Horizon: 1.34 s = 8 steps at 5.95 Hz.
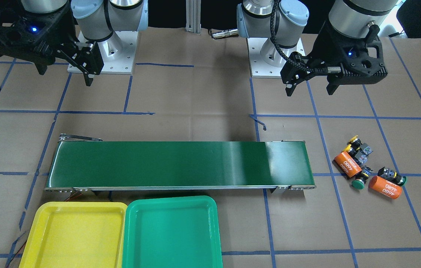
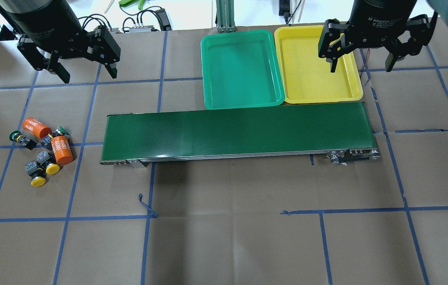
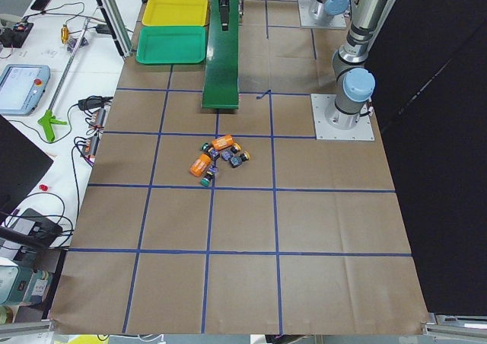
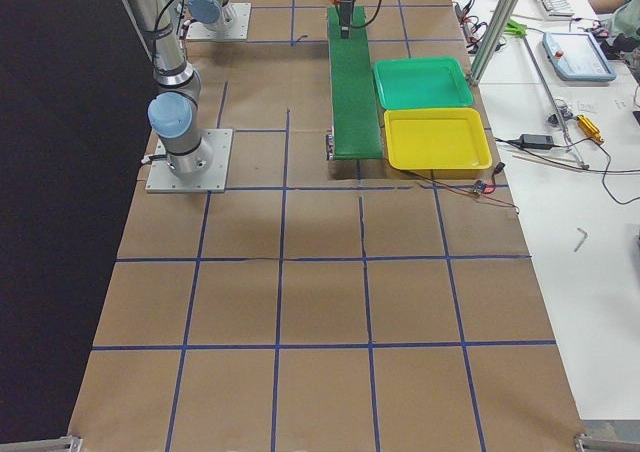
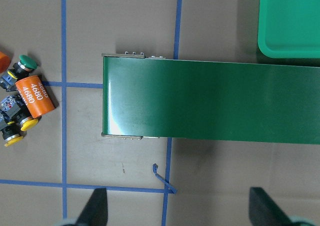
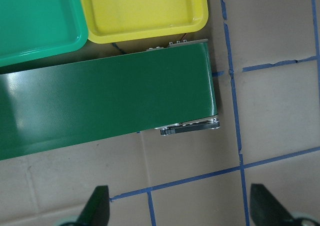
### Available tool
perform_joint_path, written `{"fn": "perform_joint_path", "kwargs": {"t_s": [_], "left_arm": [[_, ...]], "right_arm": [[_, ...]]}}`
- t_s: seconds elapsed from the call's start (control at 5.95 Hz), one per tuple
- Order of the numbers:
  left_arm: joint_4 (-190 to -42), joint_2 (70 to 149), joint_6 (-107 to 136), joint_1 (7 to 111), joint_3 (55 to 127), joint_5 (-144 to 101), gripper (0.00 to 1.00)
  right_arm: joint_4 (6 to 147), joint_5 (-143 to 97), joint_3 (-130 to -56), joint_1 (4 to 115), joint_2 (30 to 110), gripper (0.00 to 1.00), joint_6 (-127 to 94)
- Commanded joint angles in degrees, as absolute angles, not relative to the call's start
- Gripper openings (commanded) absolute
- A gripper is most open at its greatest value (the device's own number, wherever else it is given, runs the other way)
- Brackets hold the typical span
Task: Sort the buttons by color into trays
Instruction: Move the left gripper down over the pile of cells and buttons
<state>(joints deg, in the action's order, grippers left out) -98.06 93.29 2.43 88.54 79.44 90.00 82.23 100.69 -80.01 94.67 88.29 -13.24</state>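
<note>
The buttons lie in a loose cluster on the paper off the belt's end on my left: two yellow-capped ones and two green-capped ones. The green tray and the yellow tray sit side by side beyond the belt, both bare. My left gripper hangs open and empty, high over the table beyond the cluster. My right gripper is open and empty too, above the belt's end nearest the yellow tray. In the left wrist view the buttons show at the left edge.
A long dark green conveyor belt crosses the middle of the table. Two orange cylinders marked 4680 lie among the buttons. Blue tape lines grid the brown paper. Cables and gear lie beyond the table's far edge.
</note>
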Motion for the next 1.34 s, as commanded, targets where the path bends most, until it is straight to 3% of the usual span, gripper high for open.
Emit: {"fn": "perform_joint_path", "kwargs": {"t_s": [0.0,0.5,1.18], "left_arm": [[-98.4,93.1,2.1,88.4,79.5,90.2,0.99],[-98.3,91.9,0.9,82.0,81.8,90.7,0.99],[-87.2,96.0,-8.8,68.2,94.3,90.6,0.98]], "right_arm": [[82.3,101.7,-80.1,95.0,88.2,1.0,-14.9],[83.1,103.6,-80.0,95.9,88.1,1.0,-14.9],[85.2,109.0,-80.1,97.9,87.6,1.0,-14.1]]}}
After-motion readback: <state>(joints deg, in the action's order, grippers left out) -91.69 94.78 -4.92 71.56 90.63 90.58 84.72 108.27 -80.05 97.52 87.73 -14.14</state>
